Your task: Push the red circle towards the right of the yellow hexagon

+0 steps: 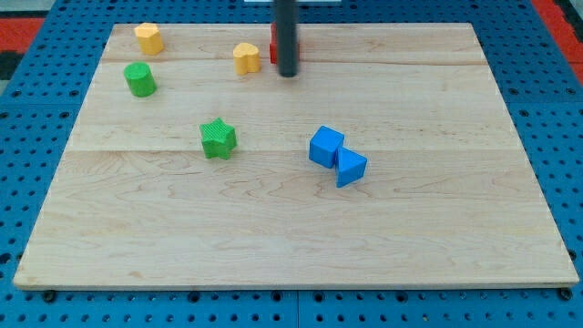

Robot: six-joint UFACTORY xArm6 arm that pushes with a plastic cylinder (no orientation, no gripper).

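Note:
A red block [272, 47] sits near the view's top centre, mostly hidden behind my dark rod, so its shape cannot be made out. My tip [288, 74] rests on the board just below and in front of it, apparently touching it. A yellow hexagon [148, 38] stands at the view's top left, far to the left of the red block. A yellow heart-like block [246, 57] lies just left of the red block and my tip.
A green circle [140, 79] sits below the yellow hexagon. A green star [218, 138] lies left of centre. A blue cube [325, 146] and a blue triangle [350, 168] touch each other right of centre. The wooden board [455, 228] lies on a blue pegboard.

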